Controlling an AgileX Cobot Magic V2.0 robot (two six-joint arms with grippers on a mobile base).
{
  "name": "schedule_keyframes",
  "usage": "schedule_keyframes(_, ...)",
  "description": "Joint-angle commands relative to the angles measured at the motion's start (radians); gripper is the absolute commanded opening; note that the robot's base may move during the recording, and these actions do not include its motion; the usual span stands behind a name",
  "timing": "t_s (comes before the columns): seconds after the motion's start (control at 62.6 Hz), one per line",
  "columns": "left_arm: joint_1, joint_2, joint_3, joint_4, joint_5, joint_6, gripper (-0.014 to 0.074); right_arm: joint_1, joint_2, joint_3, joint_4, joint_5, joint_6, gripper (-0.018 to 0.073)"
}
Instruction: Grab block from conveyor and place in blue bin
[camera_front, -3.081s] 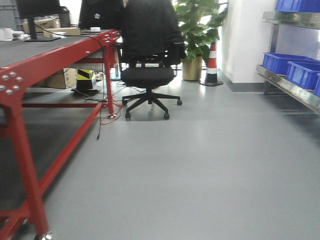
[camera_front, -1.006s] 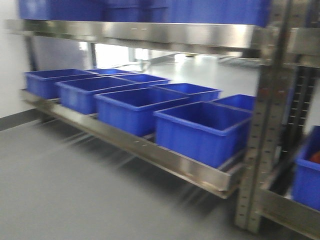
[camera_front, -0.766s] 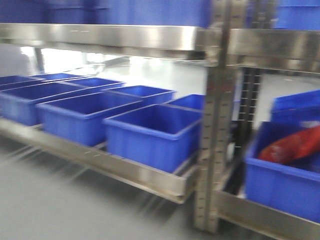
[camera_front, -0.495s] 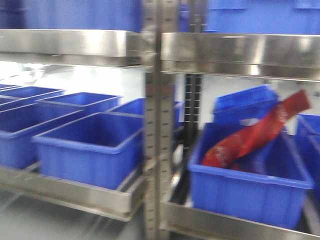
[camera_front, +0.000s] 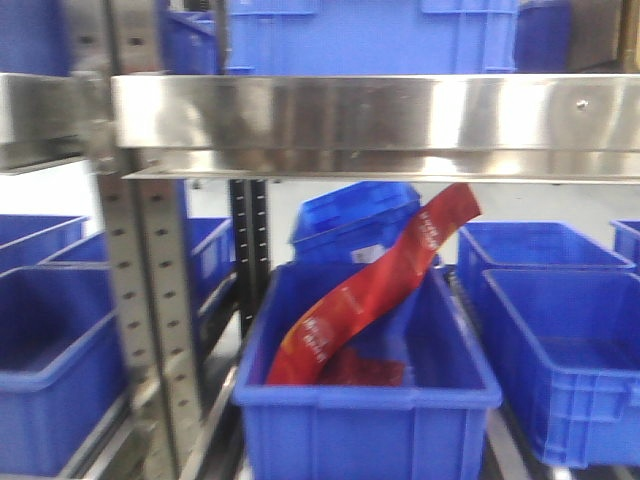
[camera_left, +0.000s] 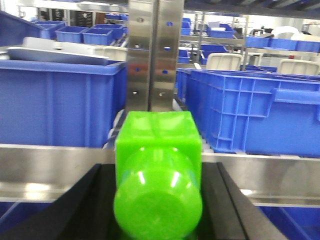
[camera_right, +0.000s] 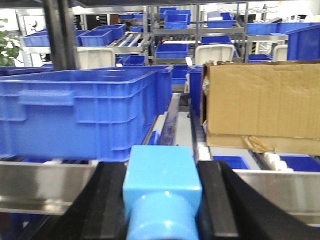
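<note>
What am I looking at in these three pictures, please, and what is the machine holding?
This is a mobile robot with two arms, each ending in a two-fingered gripper. The front camera faces a steel shelf stocked with blue bins. The middle bin has a long red packet sticking up out of it. The other two pictures come from cameras on the wrists, looking out along the black fingers. The left gripper is closed on a green block, and the right gripper on a light blue block. Behind them stand more blue bins, plus a cardboard box in the right wrist view.
</note>
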Motion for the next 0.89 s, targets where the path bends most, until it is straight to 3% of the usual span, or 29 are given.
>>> schedule_keyframes(0.0,-0.006,-0.003,-0.001,0.000,-0.020,0.000,-0.0111,0.001,-0.002,-0.006,0.001,-0.023,-0.006,-0.0162)
schedule_keyframes(0.878,-0.006,-0.003,-0.001,0.000,-0.020,0.000,-0.0111,0.001,-0.002,-0.006,0.001,-0.023,-0.006,-0.0162)
